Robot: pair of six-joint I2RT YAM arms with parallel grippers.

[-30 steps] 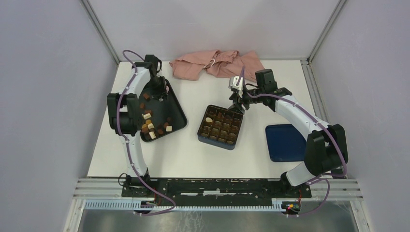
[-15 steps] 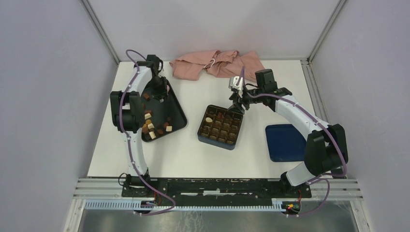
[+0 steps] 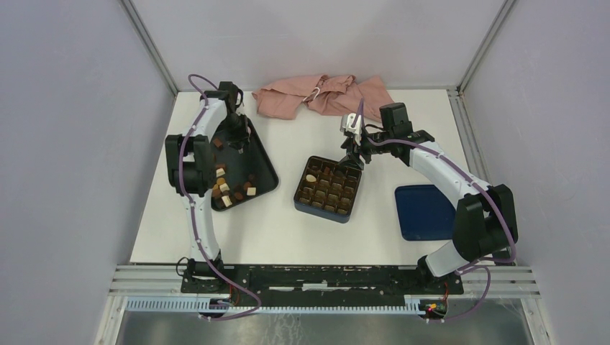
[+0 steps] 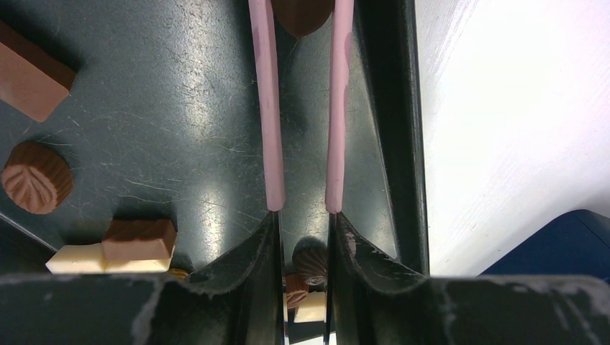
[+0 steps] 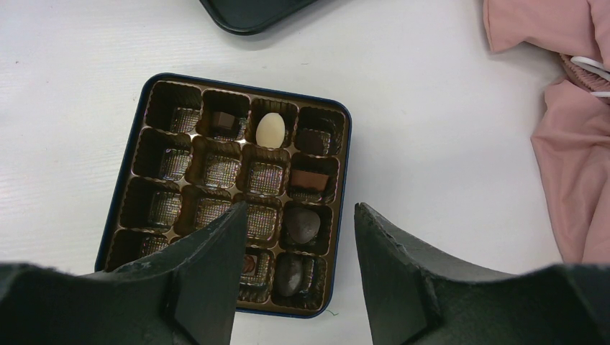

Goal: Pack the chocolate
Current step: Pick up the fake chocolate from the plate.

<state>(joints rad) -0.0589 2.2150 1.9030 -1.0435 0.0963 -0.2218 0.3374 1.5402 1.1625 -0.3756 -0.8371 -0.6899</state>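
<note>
Chocolate [image 4: 37, 176]: loose pieces on black tray [image 4: 144, 86], few already in box [image 5: 344, 115] cells. Left pincer [image 4: 302, 72] pads [image 4: 265, 108] flank round brown piece [image 4: 302, 13] by tray rim; clamped or not, cannot tell. Right pincer [image 5: 295, 237] open, empty, above box. Risk: shallow tip hold, piece slips on lift.

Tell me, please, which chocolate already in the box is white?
The oval one, third cell along the top row of the box in the right wrist view; the rest there are brown.

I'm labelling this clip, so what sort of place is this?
Likely a robot test cell: grey panels wall in a white table, a left arm and right arm are bolted at its edge, and a chocolate box is set out.
</note>
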